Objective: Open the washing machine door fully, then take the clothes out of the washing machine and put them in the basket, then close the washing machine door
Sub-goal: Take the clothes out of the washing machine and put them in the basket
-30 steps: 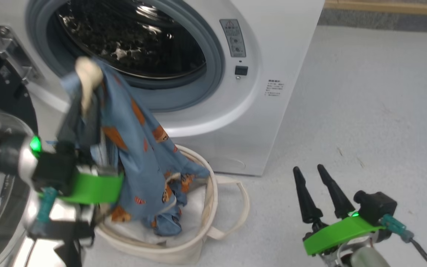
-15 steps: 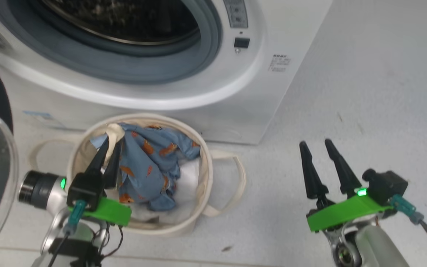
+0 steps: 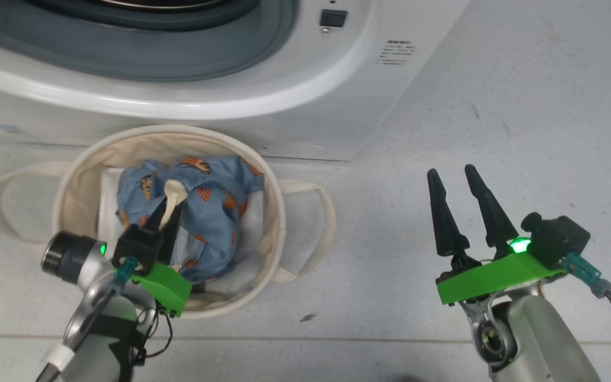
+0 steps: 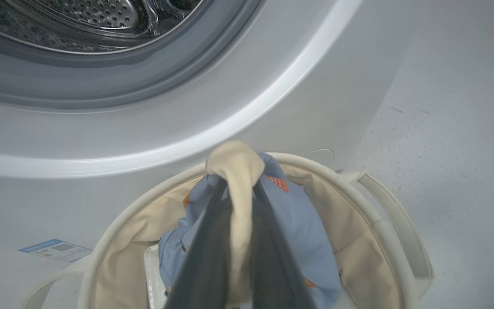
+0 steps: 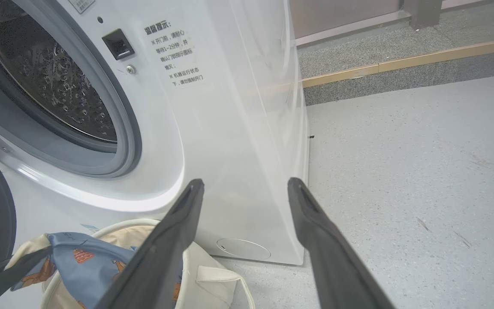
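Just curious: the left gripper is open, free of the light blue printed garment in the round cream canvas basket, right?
No: the left gripper is shut on the light blue printed garment, pinching its beige patch, as the left wrist view shows. The garment does lie in the round cream canvas basket.
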Controlling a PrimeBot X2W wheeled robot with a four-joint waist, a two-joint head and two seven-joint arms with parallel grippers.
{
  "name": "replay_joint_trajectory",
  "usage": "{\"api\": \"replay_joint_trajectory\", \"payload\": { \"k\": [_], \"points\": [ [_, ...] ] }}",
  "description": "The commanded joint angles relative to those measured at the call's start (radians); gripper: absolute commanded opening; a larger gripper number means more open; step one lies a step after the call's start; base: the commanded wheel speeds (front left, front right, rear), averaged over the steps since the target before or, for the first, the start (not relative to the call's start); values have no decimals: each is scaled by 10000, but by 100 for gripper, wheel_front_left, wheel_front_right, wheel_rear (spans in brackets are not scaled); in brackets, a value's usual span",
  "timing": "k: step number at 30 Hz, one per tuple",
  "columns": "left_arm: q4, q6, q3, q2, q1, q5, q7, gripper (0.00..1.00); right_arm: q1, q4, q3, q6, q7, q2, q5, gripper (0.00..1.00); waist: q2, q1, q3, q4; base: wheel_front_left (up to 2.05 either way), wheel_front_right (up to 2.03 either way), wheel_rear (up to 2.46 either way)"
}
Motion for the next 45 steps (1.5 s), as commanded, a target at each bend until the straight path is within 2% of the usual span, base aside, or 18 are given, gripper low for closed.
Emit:
{"api": "replay_joint_trajectory", "payload": {
  "k": [1, 8, 14, 15, 16, 17, 22, 32, 40, 45],
  "points": [
    [18, -69, 292, 226, -298, -134, -45, 0, -95, -347, 243, 2, -122, 17, 55, 100, 0, 0, 101, -157, 0, 0, 0],
    [1615, -235, 84, 361, -764, -57, -45, 0, -109, -336, 421, 2, -122, 17, 228, 100, 0, 0, 153, -437, 0, 0, 0],
    [1957, -229, 91, 337, -967, -169, -45, 0, -106, -394, 465, 2, -122, 17, 320, 100, 0, 0, 265, -564, 0, 0, 0],
    [1978, -223, 88, 328, -988, -180, -45, 8, -110, -402, 462, 2, -122, 17, 318, 100, 0, 0, 287, -558, 0, 0, 0],
    [2081, -207, 96, 319, -995, -200, -45, 95, -118, -403, 458, 2, -122, 17, 309, 100, 0, 0, 299, -548, 0, 0, 0],
    [2295, -187, 97, 310, -999, -212, -45, 100, -129, -399, 449, 2, -122, 17, 299, 100, 0, 0, 303, -532, 0, 0, 0],
    [2908, -83, 71, 255, -1152, -235, -45, 100, -209, -396, 393, 2, -122, 17, 288, 100, 0, 0, 249, -383, 0, 0, 0],
    [3031, -46, 270, 128, -868, -551, -45, 100, -133, -218, 297, 2, -122, 17, 141, 100, 0, 0, -410, 126, 0, 0, 0],
    [809, -4, 1000, -117, 42, -1084, -45, 100, 133, -28, 243, 2, -122, 17, 12, 100, 0, 0, -1360, 487, 0, 0, 0],
    [-319, -168, 1199, -414, 799, -1127, -45, 100, 312, 74, 88, 2, -122, 17, -256, 100, 0, 0, -1967, 706, 0, 0, 0]
  ]
}}
